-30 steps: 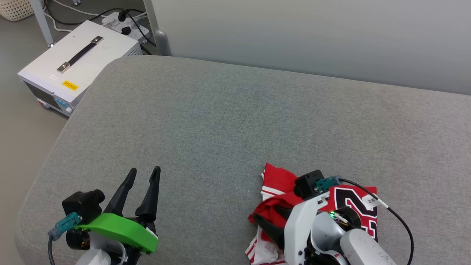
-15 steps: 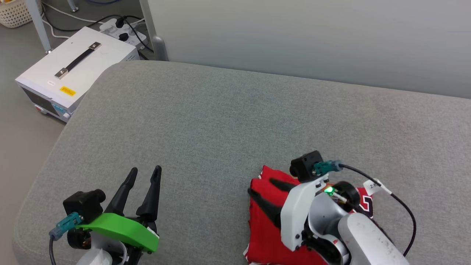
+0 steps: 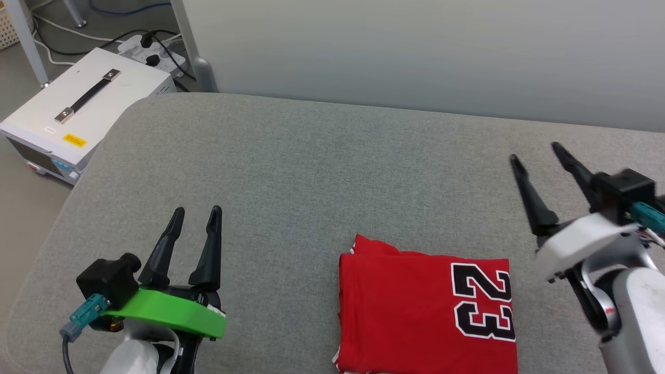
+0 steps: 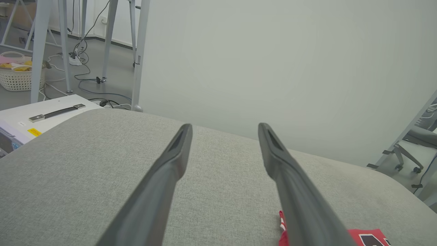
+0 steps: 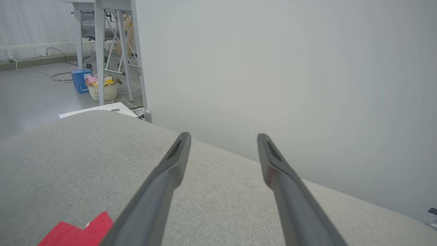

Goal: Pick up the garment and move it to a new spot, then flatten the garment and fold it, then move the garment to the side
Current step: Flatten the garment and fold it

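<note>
A: What stands furthest left?

B: A white box (image 3: 78, 114) with a dark carry handle sits on the floor, just beside the grey cushion (image 3: 311, 166). The head view's left edge clips its front corner. The small yellow label on its lid is too small to read. Beyond it lies a power strip (image 3: 145, 44) with dark plugs, and its cables run out of the picture.

A: And the left tool?

B: The left tool (image 3: 197, 210) hovers over bare cushion at the lower left. Its two dark fingers are apart with nothing between them. A green bracket (image 3: 166, 314) covers its base, and the bottom edge cuts off the arm behind it.

A: Where is the garment?

B: The garment (image 3: 405, 306) lies folded into a tidy red rectangle on the cushion, between the two tools and touching neither. Dark, white-outlined digits, 23, lie sideways at its right end. Its near edge runs off the bottom of the head view, so its full extent cannot be told. A sliver of striped trim peeks out at its lower left corner. In the left wrist view, the tool's right finger hides most of the garment. In the right wrist view, one red corner pokes up from the bottom edge.

A: And on the right?

B: The right tool (image 3: 534, 151) stands over the cushion beside the garment, with its fingers spread wide and empty. It looks slightly blurred. Its pale arm is cut by the right and bottom edges.
</note>
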Robot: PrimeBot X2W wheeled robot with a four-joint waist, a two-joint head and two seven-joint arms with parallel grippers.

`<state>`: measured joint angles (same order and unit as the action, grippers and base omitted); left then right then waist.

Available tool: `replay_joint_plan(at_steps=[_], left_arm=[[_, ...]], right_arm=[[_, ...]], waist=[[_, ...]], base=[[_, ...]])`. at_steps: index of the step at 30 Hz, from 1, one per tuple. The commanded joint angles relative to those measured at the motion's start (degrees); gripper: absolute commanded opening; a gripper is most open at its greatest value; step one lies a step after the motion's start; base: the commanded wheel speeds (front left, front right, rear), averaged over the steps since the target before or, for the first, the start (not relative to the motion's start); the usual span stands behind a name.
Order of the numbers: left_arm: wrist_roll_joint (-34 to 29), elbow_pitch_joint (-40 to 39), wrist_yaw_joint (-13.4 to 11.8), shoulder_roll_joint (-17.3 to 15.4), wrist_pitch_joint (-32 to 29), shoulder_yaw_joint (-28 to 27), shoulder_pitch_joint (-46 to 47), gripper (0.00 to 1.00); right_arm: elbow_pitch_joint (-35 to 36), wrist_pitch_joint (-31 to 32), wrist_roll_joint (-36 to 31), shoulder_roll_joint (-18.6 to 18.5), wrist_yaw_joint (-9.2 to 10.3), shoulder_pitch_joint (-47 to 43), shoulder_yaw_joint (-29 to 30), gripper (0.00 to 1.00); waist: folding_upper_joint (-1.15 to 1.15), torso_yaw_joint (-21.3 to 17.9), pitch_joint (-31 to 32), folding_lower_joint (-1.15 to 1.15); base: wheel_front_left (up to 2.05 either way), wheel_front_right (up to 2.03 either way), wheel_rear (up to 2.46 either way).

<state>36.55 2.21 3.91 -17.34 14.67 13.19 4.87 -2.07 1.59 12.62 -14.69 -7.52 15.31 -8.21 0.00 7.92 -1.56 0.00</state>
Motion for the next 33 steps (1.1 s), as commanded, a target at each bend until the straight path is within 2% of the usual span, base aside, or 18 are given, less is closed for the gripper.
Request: replay_joint_plan(at_steps=[1,5,10,15,20,26,33], left_arm=[[-1.72,-0.57,0.53,0.85,0.32,-0.80,-1.27,1.00],[-5.67,-1.93,1.44,2.94,0.32,-2.46,-2.32,1.00],[-9.89,-2.53,2.35,5.18,0.32,-4.32,-3.41,1.00],[-14.19,-2.07,2.93,6.41,0.32,-5.31,-4.00,1.00],[-15.70,-1.48,3.34,8.15,0.32,-6.87,-4.46,1.00],[-17.61,-1.83,3.52,9.40,0.32,-8.28,-4.71,1.00],[-18.04,-2.00,3.56,9.23,0.32,-7.24,-4.72,1.00]], right_arm=[[0.83,-1.92,-0.66,0.30,0.03,-2.51,2.02,1.00],[4.57,-7.51,-2.18,2.58,0.03,-8.18,9.53,1.00],[9.64,-12.22,-3.86,6.92,0.03,-14.88,14.45,1.00],[11.95,-14.22,-3.65,9.37,0.03,-18.13,15.24,1.00],[10.31,-15.21,-3.86,10.61,0.03,-20.11,14.76,1.00],[9.19,-15.80,-4.18,11.23,0.03,-20.57,14.30,1.00],[9.00,-15.86,-4.62,11.39,0.03,-20.23,13.81,1.00]], waist=[[0.00,-0.45,-0.17,0.00],[0.00,-1.33,-0.56,0.00],[0.00,-2.31,-1.22,0.00],[0.00,-2.90,-1.65,0.00],[0.00,-2.89,-1.47,0.00],[0.00,-2.82,-1.45,0.00],[0.00,-2.71,-1.27,0.00]], base=[[0.00,0.00,0.00],[0.00,0.00,0.00],[0.00,0.00,0.00],[0.00,0.00,0.00],[0.00,0.00,0.00],[0.00,0.00,0.00],[0.00,0.00,0.00]])
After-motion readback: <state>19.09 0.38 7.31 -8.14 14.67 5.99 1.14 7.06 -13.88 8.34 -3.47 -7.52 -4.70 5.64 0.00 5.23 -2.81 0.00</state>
